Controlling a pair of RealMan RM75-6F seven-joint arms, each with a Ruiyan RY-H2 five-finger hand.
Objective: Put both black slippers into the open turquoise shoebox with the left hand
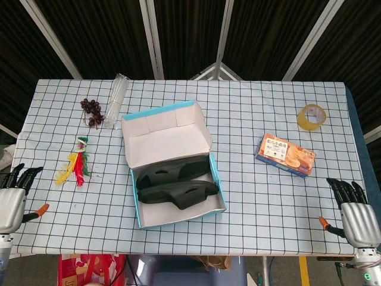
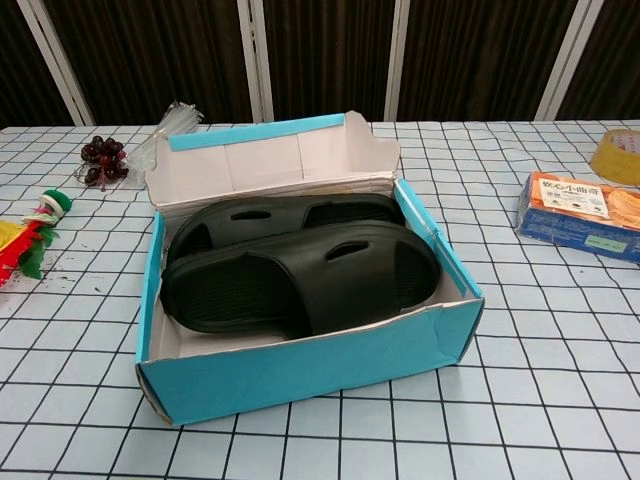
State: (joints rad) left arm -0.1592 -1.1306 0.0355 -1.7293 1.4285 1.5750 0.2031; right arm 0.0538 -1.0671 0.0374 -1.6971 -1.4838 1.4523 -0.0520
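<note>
Both black slippers (image 1: 175, 183) (image 2: 300, 265) lie side by side inside the open turquoise shoebox (image 1: 136, 199) (image 2: 300, 375), lid tipped back. My left hand (image 1: 12, 201) sits at the table's front left corner, far from the box, fingers spread and holding nothing. At the front right corner my right hand (image 1: 352, 214) is empty with its fingers apart. Neither hand appears in the chest view.
An orange snack box (image 1: 285, 154) (image 2: 585, 213) and a tape roll (image 1: 311, 115) lie right of the shoebox. To its left are dark grapes (image 1: 92, 111) (image 2: 100, 160), a clear plastic bundle (image 1: 116, 98) and a red, yellow and green bundle (image 1: 74, 165) (image 2: 30, 240).
</note>
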